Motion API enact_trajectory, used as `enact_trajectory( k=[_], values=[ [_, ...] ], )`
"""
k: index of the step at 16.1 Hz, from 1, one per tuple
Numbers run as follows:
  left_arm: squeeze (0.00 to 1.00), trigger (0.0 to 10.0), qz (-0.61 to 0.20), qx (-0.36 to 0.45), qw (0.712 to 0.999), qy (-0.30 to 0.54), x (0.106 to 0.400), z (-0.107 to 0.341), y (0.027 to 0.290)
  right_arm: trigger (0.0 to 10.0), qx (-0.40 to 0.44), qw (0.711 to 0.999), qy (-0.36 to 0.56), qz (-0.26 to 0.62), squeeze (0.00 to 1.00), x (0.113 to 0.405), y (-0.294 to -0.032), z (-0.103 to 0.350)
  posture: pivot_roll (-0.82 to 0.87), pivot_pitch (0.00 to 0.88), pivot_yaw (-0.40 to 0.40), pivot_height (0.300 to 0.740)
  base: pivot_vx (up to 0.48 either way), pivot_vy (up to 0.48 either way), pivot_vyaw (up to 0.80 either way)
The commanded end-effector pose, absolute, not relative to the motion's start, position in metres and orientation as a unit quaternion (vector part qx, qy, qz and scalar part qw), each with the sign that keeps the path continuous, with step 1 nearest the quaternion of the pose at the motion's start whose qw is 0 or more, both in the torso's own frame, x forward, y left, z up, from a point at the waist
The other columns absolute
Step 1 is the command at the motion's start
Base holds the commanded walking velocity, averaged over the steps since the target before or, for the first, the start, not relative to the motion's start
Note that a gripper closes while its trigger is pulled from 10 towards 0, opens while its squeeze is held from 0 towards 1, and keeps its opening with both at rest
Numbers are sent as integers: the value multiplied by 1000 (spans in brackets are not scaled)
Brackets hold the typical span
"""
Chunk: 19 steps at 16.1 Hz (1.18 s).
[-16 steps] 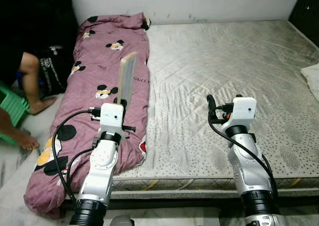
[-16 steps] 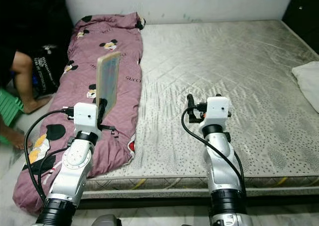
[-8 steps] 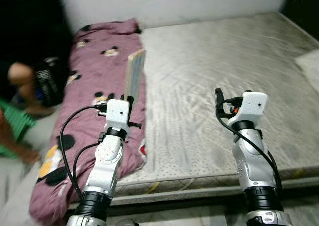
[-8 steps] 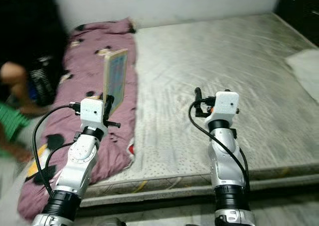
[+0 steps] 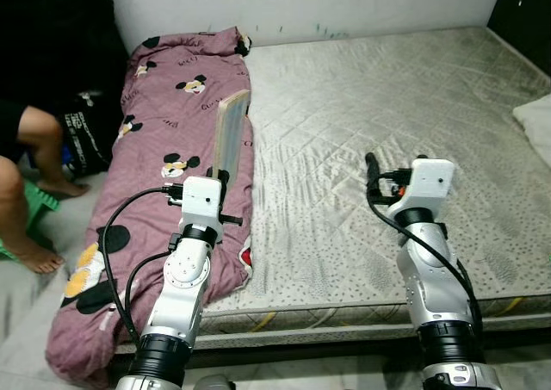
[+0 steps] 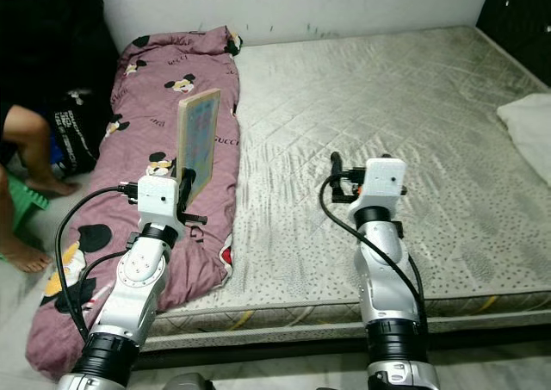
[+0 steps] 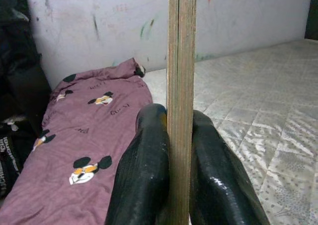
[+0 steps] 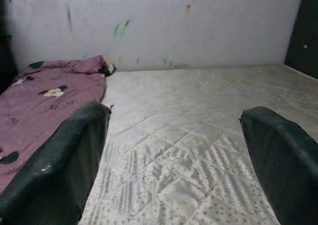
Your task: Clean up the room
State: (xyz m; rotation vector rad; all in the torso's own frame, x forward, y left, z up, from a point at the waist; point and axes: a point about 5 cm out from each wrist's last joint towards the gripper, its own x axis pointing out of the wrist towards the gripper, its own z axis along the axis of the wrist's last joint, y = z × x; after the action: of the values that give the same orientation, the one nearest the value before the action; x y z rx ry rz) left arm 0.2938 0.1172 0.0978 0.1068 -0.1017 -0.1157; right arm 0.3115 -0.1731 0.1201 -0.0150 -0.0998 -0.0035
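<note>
Left gripper clamped tight on a thin wooden board, pads pressed flat against both faces, board standing upright on edge with its long axis running up and away from the wrist. Held over the boundary where the purple cartoon-print blanket meets the bare grey mattress. Right gripper spread wide, nothing between the fingers, hovering over the mattress near its front edge, well apart from the board.

Key relation for whatever comes next: board already in the left arm, so probably a carry-and-put-down job, not a pick. Blanket lies directly under and to the left of that arm, stretched lengthwise from the wall toward the robot, front end spilling off the mattress onto the floor (looks like the next thing to tidy, just a guess). White pillow at the far right edge, nearer the free right arm.

Person's bare legs at far left, beside a black bag.
</note>
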Motion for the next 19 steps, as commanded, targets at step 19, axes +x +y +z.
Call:
enact_trajectory(
  k=[19],
  values=[
    [0, 10000, -63, 54, 993, -84, 293, 114, 122, 10000, -4, 998, -56, 13, 0, 322, -160, 127, -86, 39, 58, 740, 0, -100, 0]
  ],
)
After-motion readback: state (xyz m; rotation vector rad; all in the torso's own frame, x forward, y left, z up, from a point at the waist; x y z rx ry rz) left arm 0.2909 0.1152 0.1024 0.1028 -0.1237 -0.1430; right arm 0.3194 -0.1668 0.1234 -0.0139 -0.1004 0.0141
